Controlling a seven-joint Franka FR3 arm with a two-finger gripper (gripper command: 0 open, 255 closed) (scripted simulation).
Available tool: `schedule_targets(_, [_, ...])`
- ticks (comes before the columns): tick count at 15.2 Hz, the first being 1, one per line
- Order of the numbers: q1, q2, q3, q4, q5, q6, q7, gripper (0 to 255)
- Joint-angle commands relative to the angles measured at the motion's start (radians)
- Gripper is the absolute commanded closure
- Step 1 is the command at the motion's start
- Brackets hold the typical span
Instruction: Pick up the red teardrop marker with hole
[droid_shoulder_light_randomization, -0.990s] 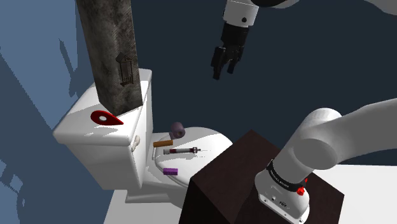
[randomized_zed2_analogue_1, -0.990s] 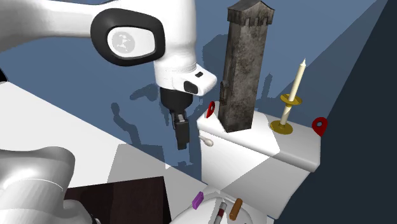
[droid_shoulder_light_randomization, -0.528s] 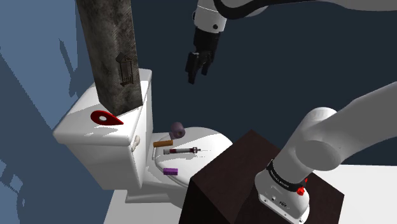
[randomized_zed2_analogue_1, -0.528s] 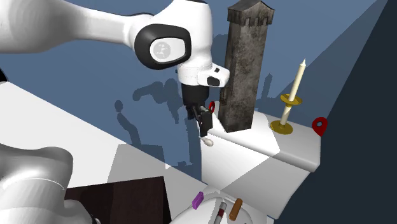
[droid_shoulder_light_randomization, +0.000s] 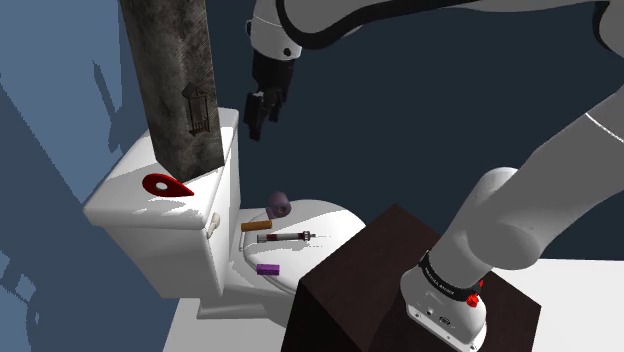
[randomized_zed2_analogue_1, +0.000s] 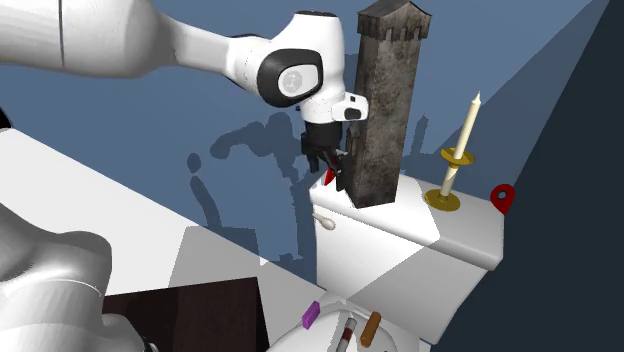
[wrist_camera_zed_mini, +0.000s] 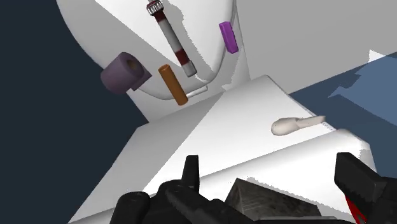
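Behind the black two-finger gripper (randomized_zed2_analogue_1: 338, 180), the red teardrop marker (randomized_zed2_analogue_1: 327, 179) shows just a sliver, its hole hidden. Beside the gripper, the dark grey stone tower (droid_shoulder_light_randomization: 175, 80) is cut by the shoulder view's top edge.

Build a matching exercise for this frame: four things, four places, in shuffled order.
1. tall grey stone tower
2. cream candle in gold holder
3. purple roll
4. black end effector

a. beside the orange cylinder
b. in the air, close to the tower
c. tallest thing on the white tank lid
d. between the tower and a red teardrop marker

Pairs: 1-c, 2-d, 3-a, 4-b
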Motion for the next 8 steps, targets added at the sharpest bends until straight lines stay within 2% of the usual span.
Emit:
schedule_targets(1, [0.014, 0.06, 0.023, 0.038, -0.018, 0.037, -0.01, 0])
schedule_targets(8, [0.07, 0.255, 0.095, 0.191, -0.11, 0.118, -0.027, 0])
